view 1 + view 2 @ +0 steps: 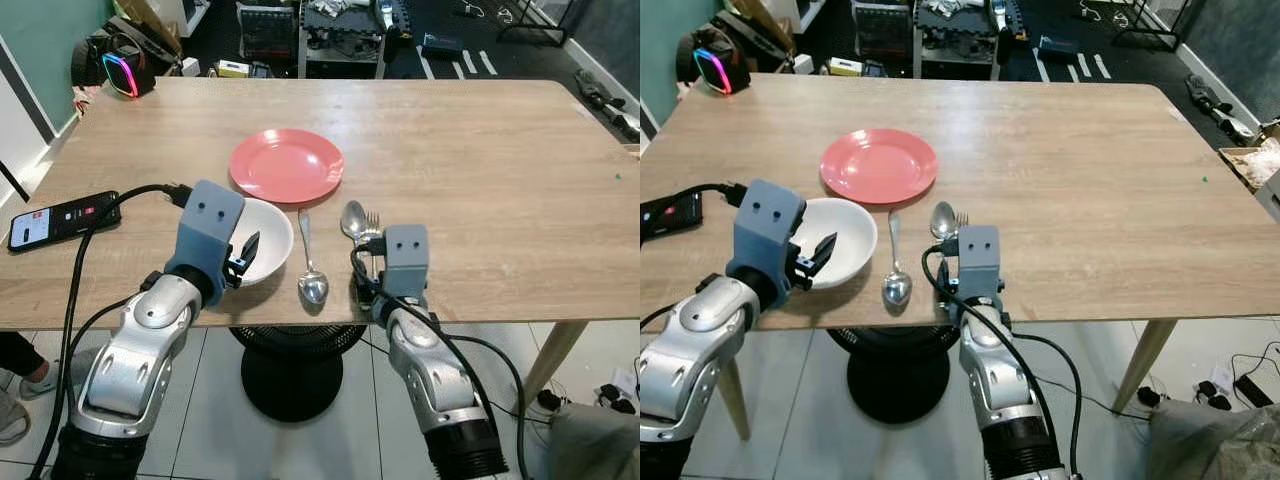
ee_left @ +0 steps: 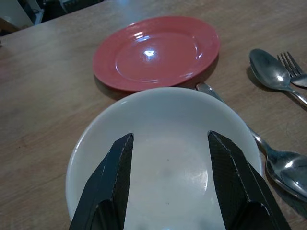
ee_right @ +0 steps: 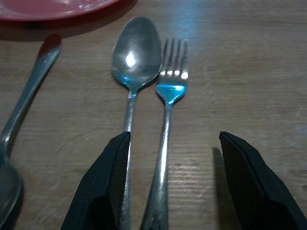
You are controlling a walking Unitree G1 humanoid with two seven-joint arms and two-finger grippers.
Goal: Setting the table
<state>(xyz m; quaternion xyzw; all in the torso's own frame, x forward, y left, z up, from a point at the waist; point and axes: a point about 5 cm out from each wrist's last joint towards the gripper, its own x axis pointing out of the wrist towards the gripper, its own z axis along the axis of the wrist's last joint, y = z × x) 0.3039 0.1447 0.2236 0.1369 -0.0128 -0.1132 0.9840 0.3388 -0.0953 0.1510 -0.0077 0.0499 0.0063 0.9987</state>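
The white bowl (image 1: 262, 240) sits near my edge of the wooden table (image 1: 480, 170), and it has nothing in it. I have my left gripper (image 2: 168, 184) over the near side of the bowl with its fingers spread wide, holding nothing; I think I put it there so I can take the rim. My right gripper (image 3: 175, 184) is low over the table edge, fingers wide too and holding nothing. The handle of the fork (image 3: 169, 110) runs between its fingers, with a spoon (image 3: 135, 62) lying just beside the fork, so I guess the fork is what I mean to pick up. A second spoon (image 1: 310, 262) lies between the bowl and those two, its scoop end toward me. Just past the bowl is the red plate (image 1: 286, 164), almost touching it, with no food on it. Off at the left edge a phone (image 1: 62, 219) lies on the table, with a cable passing over its end.
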